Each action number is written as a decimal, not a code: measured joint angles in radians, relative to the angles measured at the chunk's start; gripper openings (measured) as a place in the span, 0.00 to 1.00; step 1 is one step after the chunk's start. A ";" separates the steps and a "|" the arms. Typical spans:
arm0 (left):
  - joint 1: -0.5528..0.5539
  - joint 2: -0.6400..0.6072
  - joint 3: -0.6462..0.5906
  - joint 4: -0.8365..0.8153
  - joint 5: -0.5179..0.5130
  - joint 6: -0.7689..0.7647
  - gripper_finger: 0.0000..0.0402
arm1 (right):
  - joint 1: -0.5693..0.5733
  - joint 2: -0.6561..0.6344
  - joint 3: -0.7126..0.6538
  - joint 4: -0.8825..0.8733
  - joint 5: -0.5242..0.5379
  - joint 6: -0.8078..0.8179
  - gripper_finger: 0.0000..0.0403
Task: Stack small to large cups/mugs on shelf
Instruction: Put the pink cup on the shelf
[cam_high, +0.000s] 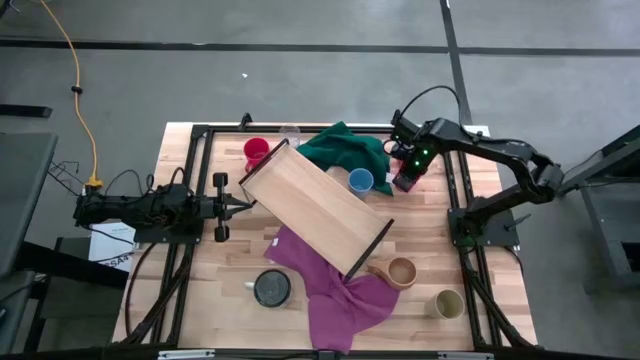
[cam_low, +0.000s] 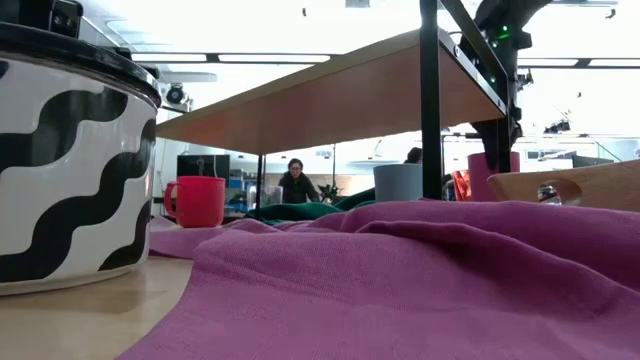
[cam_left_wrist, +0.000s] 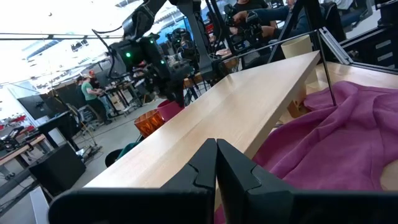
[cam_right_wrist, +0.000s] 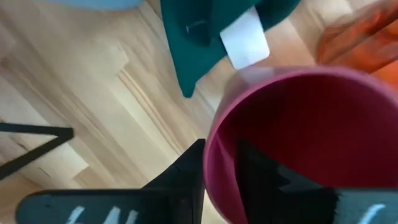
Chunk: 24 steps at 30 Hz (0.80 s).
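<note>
- Jaws: your right gripper (cam_right_wrist: 217, 165) straddles the magenta cup's rim, not yet gripping, one finger inside, one outside; left gripper (cam_left_wrist: 216, 163) is closed, empty.
- High view: magenta cup (cam_high: 405, 180) sits beside the green cloth (cam_high: 345, 150); shelf (cam_high: 315, 205) lies diagonally mid-table.
- Low view: red mug (cam_low: 198, 201) stands beyond the shelf (cam_low: 330, 95).

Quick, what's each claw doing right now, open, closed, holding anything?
Left claw: closed, holding nothing, by the shelf end.
Right claw: fingers astride the magenta cup rim, one inside, one outside; cup on the table.
</note>
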 joint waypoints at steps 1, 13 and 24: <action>0.000 0.000 0.000 0.000 0.000 0.000 0.00 | 0.002 0.000 -0.010 0.005 0.000 -0.001 0.19; 0.000 0.000 0.000 0.000 0.000 0.000 0.00 | 0.046 -0.002 -0.027 0.058 0.018 0.001 0.12; 0.000 0.000 0.000 0.000 0.000 0.000 0.00 | 0.046 -0.003 -0.026 0.054 0.053 -0.001 0.01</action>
